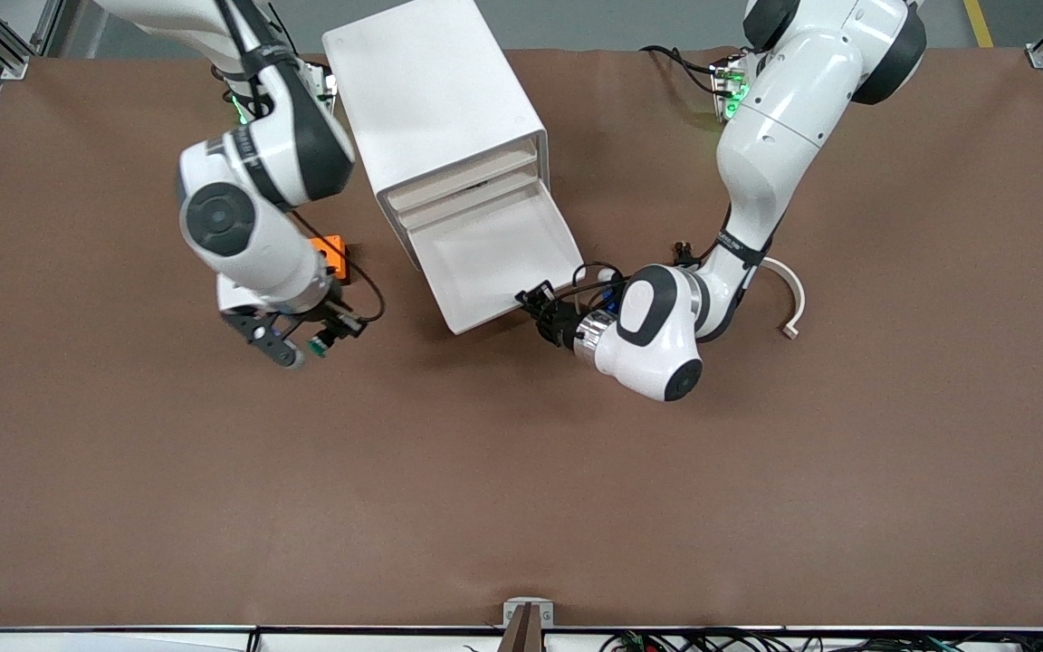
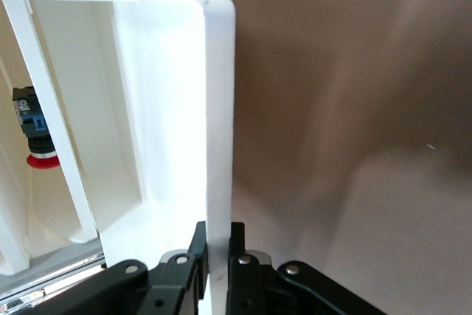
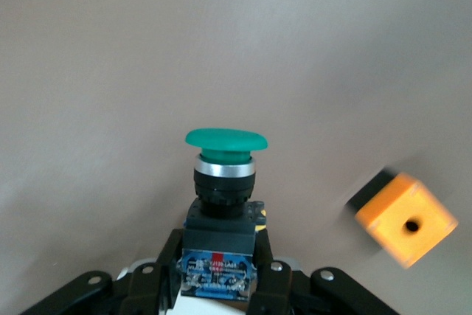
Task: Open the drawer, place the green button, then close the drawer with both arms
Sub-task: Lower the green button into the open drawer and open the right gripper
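Observation:
The white cabinet (image 1: pixel 435 95) stands near the robots' bases. One drawer (image 1: pixel 485 258) is pulled out toward the front camera and has a red-capped button in it. My left gripper (image 1: pixel 537 304) is shut on the drawer's front wall near its middle; in the left wrist view the gripper (image 2: pixel 219 240) has one jaw on each side of that wall (image 2: pixel 219 108). My right gripper (image 1: pixel 302 344) is shut on the button (image 1: pixel 315 347) and holds it well above the bare table, beside the drawer toward the right arm's end. In the right wrist view the gripper (image 3: pixel 219 248) grips the black-and-blue body of the green-capped button (image 3: pixel 225 171).
An orange cube with a hole (image 1: pixel 333 254) lies on the table by the right arm, also in the right wrist view (image 3: pixel 405 219). A white curved piece (image 1: pixel 793 303) lies beside the left arm. The red-capped button (image 2: pixel 35 130) shows inside the drawer.

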Available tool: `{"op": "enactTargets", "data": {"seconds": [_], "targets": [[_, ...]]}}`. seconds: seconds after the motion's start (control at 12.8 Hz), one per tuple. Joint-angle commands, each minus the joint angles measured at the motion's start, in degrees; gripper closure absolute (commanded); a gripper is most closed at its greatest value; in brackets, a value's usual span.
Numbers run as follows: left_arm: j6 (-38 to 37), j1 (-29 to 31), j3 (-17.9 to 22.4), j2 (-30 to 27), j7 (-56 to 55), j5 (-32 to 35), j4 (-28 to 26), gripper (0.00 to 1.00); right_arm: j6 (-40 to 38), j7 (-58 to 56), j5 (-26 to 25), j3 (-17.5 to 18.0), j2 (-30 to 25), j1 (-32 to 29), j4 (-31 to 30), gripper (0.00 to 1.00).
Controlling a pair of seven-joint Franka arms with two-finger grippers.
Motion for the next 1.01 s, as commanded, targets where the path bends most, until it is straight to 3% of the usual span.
{"op": "enactTargets", "data": {"seconds": [0.0,0.08,0.16,0.39,0.7,0.94], "targets": [[0.39,1.00,-0.16,0.92,-0.02,-0.66,2.87,0.44,4.38,10.71,0.24,-0.76,-1.45,6.75,-3.63,1.00],[0.31,1.27,-0.16,0.48,-0.11,-0.58,2.87,0.10,5.36,14.93,0.15,-0.76,-1.19,9.30,-3.54,1.00],[0.31,1.45,-0.07,0.13,-0.03,-0.14,2.95,0.00,6.76,18.62,0.07,-0.76,-0.75,11.59,-3.54,1.00],[0.31,5.22,-0.24,-1.19,0.41,4.93,5.49,0.00,11.41,27.16,-0.11,-0.76,2.58,17.83,-3.19,1.00],[0.39,8.22,-0.16,-3.91,3.92,19.25,7.25,0.00,14.42,33.85,-0.64,-0.94,9.08,23.20,0.66,1.00],[0.66,8.31,-0.51,-6.19,11.19,29.81,7.52,0.00,14.24,39.04,-4.32,-0.94,14.88,24.97,5.23,1.00]]}}
